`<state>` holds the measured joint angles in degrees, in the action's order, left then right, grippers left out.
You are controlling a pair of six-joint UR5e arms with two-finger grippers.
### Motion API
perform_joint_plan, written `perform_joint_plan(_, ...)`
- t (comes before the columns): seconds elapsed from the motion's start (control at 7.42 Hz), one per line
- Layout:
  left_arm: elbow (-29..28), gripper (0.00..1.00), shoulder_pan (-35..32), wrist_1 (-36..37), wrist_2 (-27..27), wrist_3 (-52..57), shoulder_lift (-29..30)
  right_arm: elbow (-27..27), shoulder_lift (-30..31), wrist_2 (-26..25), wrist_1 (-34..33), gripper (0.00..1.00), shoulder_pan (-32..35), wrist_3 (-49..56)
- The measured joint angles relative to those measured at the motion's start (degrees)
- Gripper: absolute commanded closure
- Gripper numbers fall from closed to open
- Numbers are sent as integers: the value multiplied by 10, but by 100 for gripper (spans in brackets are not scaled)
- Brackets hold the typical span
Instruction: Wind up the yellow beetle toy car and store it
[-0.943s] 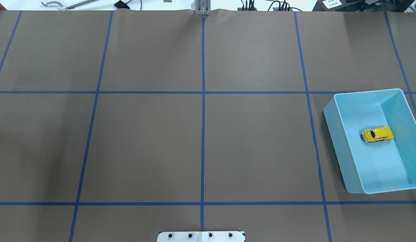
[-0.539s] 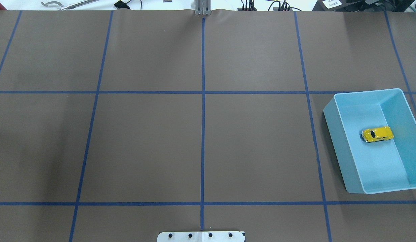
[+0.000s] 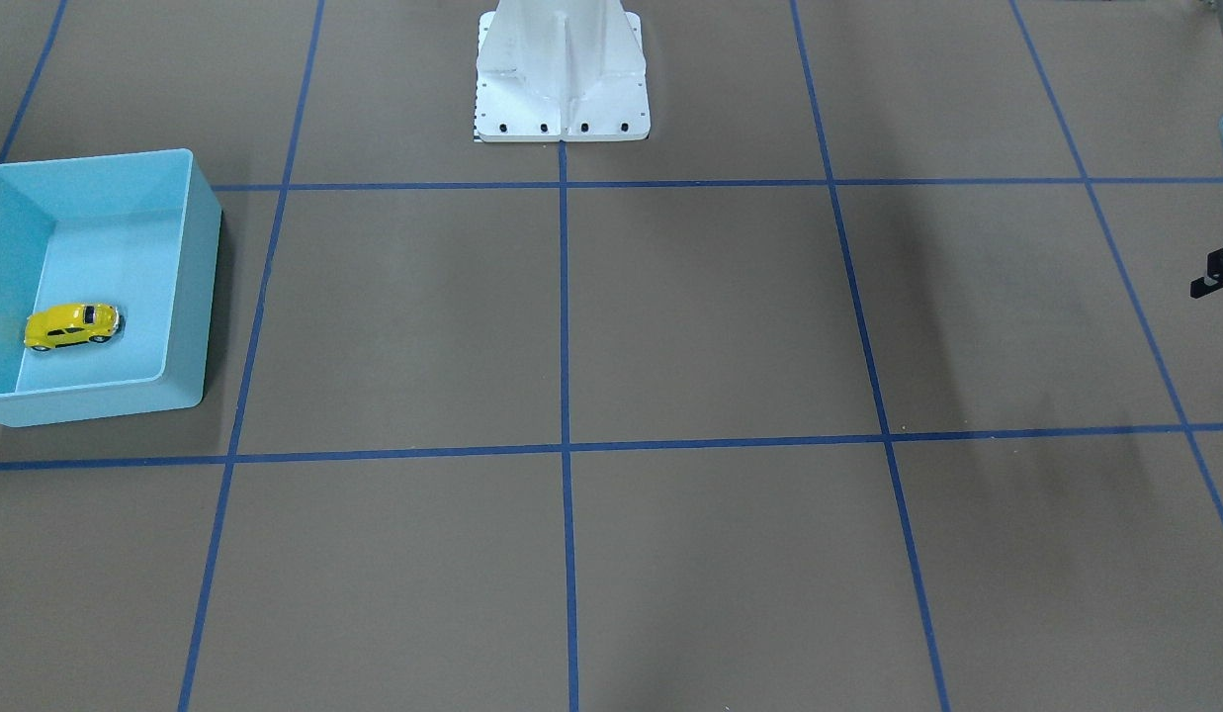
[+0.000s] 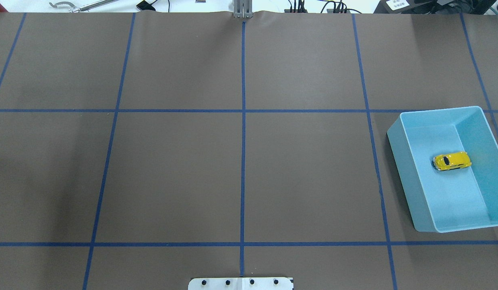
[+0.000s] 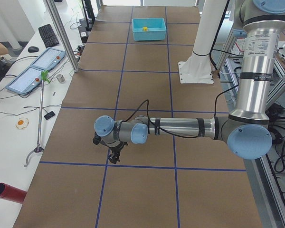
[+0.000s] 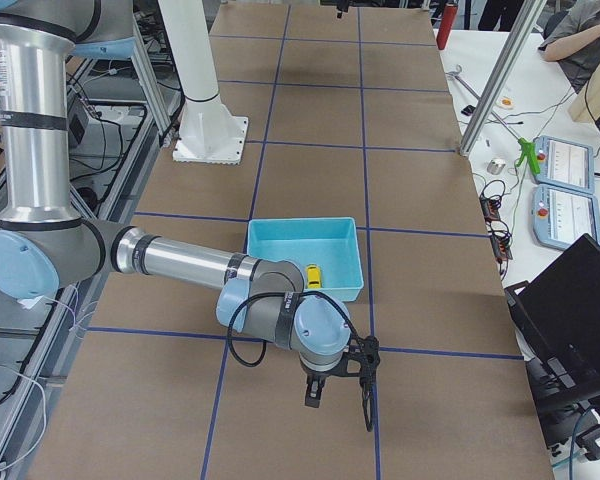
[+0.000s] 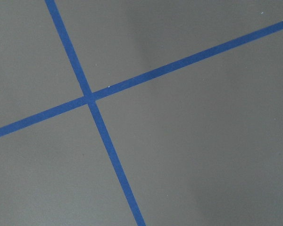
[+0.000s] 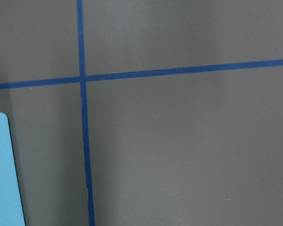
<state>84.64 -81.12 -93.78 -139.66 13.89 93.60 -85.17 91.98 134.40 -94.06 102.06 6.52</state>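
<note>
The yellow beetle toy car (image 4: 452,160) stands on its wheels inside the light-blue bin (image 4: 401,161) at the table's right side. The car (image 3: 71,325) and the bin (image 3: 191,257) also show in the front-facing view, at its left. Neither gripper touches them. My right gripper (image 6: 338,385) hangs over the table just outside the bin's end; its wrist view catches a bin corner (image 8: 0,174). My left gripper (image 5: 113,154) hangs low over the far left of the table, and only a black edge of it (image 3: 1219,272) shows in the front-facing view. I cannot tell whether either is open or shut.
The brown mat carries blue tape grid lines (image 4: 243,161). The white robot base (image 3: 562,89) stands at the table's near middle edge. Tablets, a grabber tool and cables lie on the operators' bench (image 5: 33,71) beyond the far edge.
</note>
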Motion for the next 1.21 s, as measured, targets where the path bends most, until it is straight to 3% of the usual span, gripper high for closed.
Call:
perform_joint_plan(0.27,1,0,0,0,0,0,-1,9,-4,-33,3,0,0,-2)
perform_joint_plan(0.81,4,0,-29,0,-1,-1,-5,0,-17,-8,4,0,-4,51)
perform_joint_plan(1.21,13,0,-59,1,-1,-15,-7,-41,-27,-3,4,0,-44,104)
